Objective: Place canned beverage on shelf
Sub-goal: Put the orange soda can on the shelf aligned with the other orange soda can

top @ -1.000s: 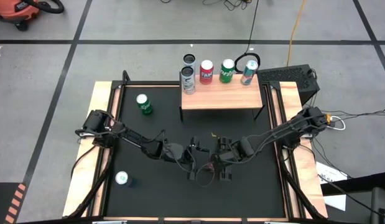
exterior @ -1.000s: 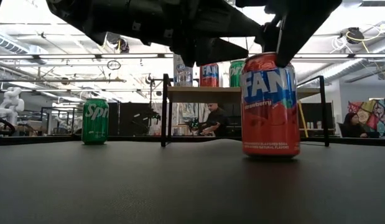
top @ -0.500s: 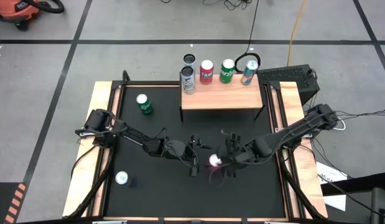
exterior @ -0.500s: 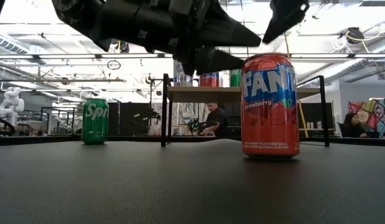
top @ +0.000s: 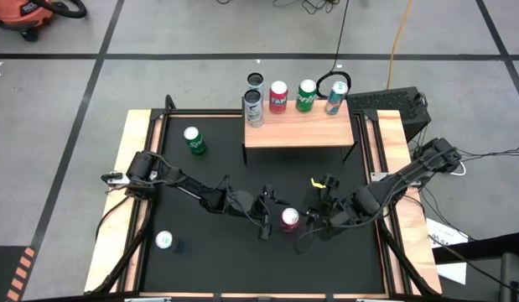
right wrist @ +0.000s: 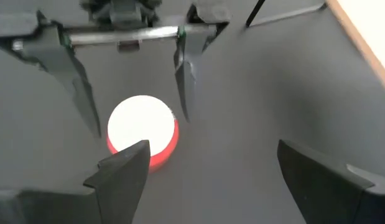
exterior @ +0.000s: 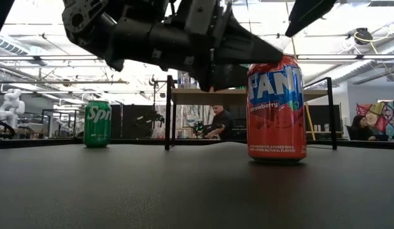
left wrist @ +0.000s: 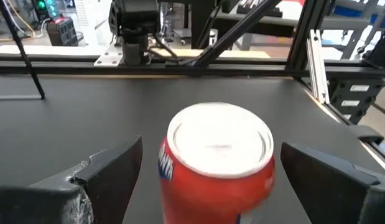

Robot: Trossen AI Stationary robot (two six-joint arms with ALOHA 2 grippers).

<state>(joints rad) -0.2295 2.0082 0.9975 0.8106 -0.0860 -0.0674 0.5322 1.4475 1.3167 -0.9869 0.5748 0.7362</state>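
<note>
A red Fanta can (top: 290,219) stands upright on its base on the black table, near the middle; it also shows in the low view (exterior: 275,108). My left gripper (top: 274,218) is open. Its fingers (left wrist: 111,174) stand on either side of the can's top (left wrist: 218,138), and I see no touch. My right gripper (top: 316,220) is open and empty, just right of the can (right wrist: 142,130). The light-wood shelf (top: 299,132) stands at the far side and carries several cans.
A green Sprite can (top: 194,140) stands at the far left of the table. Another can (top: 165,242) stands near the left front. One more can (top: 256,80) stands at the back of the shelf's left end. The table's raised wooden border (top: 125,193) frames the black top.
My right gripper has let go of the red can's top and drawn back toward the table's right edge. My left gripper has moved right toward the can until its open fingers stand on either side of it. The can has stayed upright in place.
</note>
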